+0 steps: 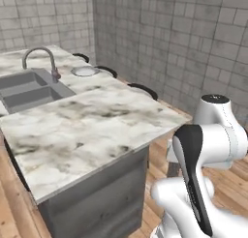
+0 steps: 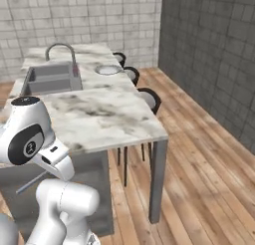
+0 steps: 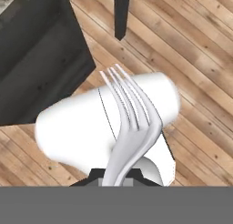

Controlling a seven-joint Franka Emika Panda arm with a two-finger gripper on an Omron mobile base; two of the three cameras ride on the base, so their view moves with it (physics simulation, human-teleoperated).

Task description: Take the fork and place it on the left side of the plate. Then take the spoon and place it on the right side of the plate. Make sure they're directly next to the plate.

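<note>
In the hand view the fork (image 3: 129, 123) rises from the bottom centre, its handle clamped at the gripper (image 3: 116, 181), whose fingers are closed tight on the handle, and its prongs fan out toward 11 o'clock. Behind the fork lies the wooden floor (image 3: 200, 59), with the dark side of the table's cabinet (image 3: 36, 59) at 10 o'clock and a thin dark leg (image 3: 121, 13) at 12 o'clock. In the left base view the marble table (image 1: 92, 126) fills the middle, with the plate (image 1: 85, 71) far back at 11 o'clock, just beside the sink (image 1: 29, 89) and its curved faucet (image 1: 41, 58). In the right base view the plate (image 2: 107, 69) sits at 12 o'clock near the table's far right edge, close to the dark stools (image 2: 149, 100). The arm hangs low, beside the table's near end.
</note>
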